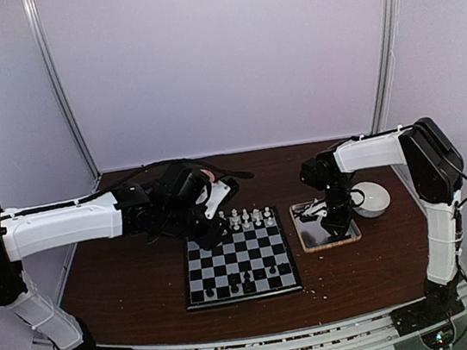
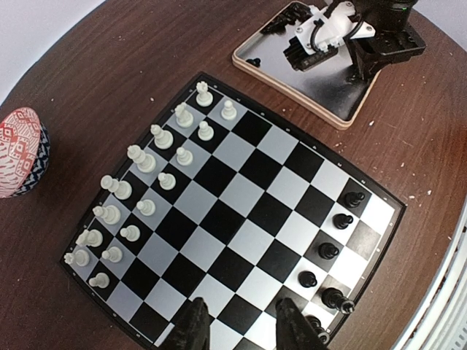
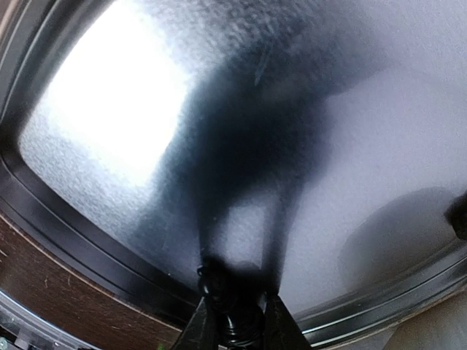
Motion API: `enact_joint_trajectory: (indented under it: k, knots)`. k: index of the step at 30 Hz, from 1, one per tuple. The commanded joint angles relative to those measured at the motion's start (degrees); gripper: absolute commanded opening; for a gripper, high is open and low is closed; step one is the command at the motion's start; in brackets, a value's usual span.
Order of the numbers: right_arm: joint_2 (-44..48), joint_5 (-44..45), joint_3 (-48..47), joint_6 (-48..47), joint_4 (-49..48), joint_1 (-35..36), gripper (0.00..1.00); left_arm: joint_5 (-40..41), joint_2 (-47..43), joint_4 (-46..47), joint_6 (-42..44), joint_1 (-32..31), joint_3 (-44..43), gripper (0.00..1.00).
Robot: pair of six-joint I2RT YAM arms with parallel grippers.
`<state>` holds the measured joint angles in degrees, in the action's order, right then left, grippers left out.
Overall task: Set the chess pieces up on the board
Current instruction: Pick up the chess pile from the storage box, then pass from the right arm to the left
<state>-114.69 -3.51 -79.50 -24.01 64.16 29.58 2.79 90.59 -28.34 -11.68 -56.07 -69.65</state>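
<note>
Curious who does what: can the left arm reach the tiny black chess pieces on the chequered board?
Probably yes: the open left claw hangs above the black-and-silver chequered board, nothing between it and the tiny black pieces.

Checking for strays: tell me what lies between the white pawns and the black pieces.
Left wrist view: only bare squares of the board between white pawns and black pieces.

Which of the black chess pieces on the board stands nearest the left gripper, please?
The black piece at the edge of the board, lowest in the left wrist view, beside one finger of the open left gripper; the other black pieces stand farther along that edge.
</note>
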Motion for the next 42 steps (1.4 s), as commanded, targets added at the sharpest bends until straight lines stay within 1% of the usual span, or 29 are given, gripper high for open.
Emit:
enact_joint_trajectory:
  k: [1,8,12,16,19,22,25,28,30,35,38,42]
  knots:
    - [0.4,1.1,0.7,-1.4,-0.6,-0.3,0.18,-0.2,0.8,2.2,1.2,0.4,-1.9,0.32]
    - [5.2,-3.5,-1.5,-0.2,-1.0,-0.7,0.14,-0.3,1.8,3.5,1.2,0.5,-3.4,0.32]
    - [7.6,-7.2,-3.8,0.4,-0.6,-1.0,0.14,-2.5,3.0,7.0,1.2,0.5,-4.6,0.32]
    - [9.5,-13.1,-4.7,1.3,-0.8,-1.3,0.14,-8.0,6.5,11.6,0.7,1.2,-7.3,0.32]
    - [10.5,-17.3,-5.2,2.0,-1.2,-1.4,0.14,-14.5,10.2,14.7,0.2,1.6,-10.2,0.31]
    - [10.7,-19.2,-5.4,2.4,-1.4,-1.7,0.14,-21.4,14.0,19.5,-0.8,2.0,-12.9,0.31]
    - [11.3,-20.3,-5.0,2.6,-2.4,-2.4,0.14,-26.7,18.1,24.0,-4.5,3.0,-15.1,0.31]
    - [11.9,-21.8,-4.8,2.8,-3.1,-3.5,0.14,-32.9,22.1,32.2,-11.7,4.9,-14.9,0.31]
    - [12.5,-22.4,-4.5,2.9,-4.0,-4.1,0.14,-36.1,25.3,35.1,-15.9,5.7,-16.4,0.31]
    - [13.3,-24.2,-4.1,3.0,-4.7,-4.8,0.15,-39.4,32.9,35.9,-21.6,5.8,-22.6,0.31]
    - [13.8,-25.1,-4.0,3.0,-4.9,-4.8,0.15,-41.0,36.6,34.5,-23.5,5.8,-27.3,0.32]
    - [13.8,-25.4,-4.2,2.7,-4.7,-4.8,0.15,-44.0,40.4,35.5,-26.5,5.8,-31.2,0.32]
